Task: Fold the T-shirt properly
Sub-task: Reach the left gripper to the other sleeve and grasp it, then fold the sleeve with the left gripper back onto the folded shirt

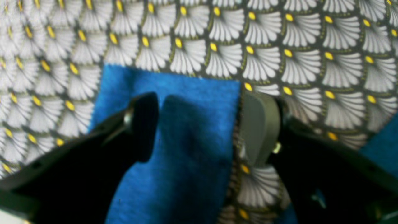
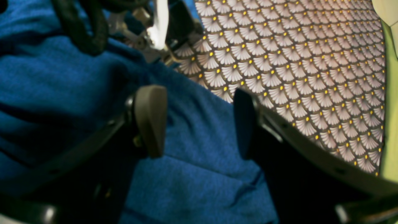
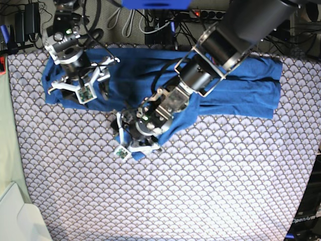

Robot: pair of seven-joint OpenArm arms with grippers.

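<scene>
Both arms' jaws gape over T-shirt (image 3: 235, 90) on patterned tablecloth (image 3: 210, 191).

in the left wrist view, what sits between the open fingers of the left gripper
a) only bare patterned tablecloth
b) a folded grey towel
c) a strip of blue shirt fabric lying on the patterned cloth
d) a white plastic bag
c: in the left wrist view the left gripper stands open over a flat blue end of the T-shirt, which lies on the scallop-patterned tablecloth.
</scene>
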